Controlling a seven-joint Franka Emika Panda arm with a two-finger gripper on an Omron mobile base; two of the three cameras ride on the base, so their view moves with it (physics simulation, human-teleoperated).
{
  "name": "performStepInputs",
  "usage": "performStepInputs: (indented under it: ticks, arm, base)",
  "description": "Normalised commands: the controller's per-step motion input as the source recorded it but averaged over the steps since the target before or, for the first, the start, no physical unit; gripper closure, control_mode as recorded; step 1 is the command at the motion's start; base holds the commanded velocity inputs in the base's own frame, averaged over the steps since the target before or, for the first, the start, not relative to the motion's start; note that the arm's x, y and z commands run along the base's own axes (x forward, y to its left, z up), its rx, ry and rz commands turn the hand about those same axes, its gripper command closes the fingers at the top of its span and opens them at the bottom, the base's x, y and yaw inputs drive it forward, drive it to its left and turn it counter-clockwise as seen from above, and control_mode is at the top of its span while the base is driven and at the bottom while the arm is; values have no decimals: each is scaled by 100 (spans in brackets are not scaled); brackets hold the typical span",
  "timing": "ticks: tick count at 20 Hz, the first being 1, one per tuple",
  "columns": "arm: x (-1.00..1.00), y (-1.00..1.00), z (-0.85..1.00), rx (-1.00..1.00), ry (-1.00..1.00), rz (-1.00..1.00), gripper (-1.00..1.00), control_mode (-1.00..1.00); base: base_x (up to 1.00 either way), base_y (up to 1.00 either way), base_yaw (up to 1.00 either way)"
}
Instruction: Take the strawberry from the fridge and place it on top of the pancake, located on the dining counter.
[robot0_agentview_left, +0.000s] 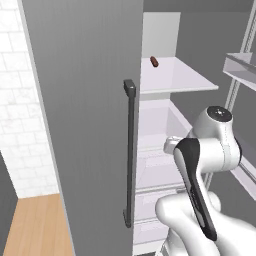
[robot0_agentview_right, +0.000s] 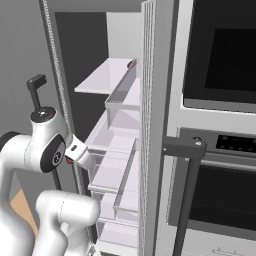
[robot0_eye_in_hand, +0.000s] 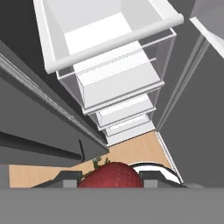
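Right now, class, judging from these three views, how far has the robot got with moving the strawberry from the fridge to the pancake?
Done: the fridge stands open, and the strawberry is already picked up, sitting between the pincer fingers in the hand view.
In hand: the arm is beside the fridge's clear drawers, holding the berry.
Left: carrying it to the dining counter and setting it on the pancake, neither visible here.

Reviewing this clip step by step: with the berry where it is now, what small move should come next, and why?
Probably draw the hand back out of the fridge. The hand view shows the strawberry sitting between the gripper fingertips, apparently gripped, with clear drawers ahead, so picking looks done and carrying to the pancake remains.
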Motion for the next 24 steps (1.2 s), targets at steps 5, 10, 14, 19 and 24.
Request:
performStepInputs:
  ticks: [5, 10, 14, 19, 24]
  arm:
    - [-3, 1, 0, 0, 0, 1, 100, 100]
    - [0, 0, 0, 0, 0, 0, 100, 100]
    - [0, 0, 0, 0, 0, 0, 100, 100]
    - [0, 0, 0, 0, 0, 0, 100, 100]
    - [0, 0, 0, 0, 0, 0, 100, 100]
  base:
    - [-3, 0, 1]
    - [-58, 23, 3]
    - [-90, 11, -12]
    - [-100, 32, -23]
    - [-100, 8, -28]
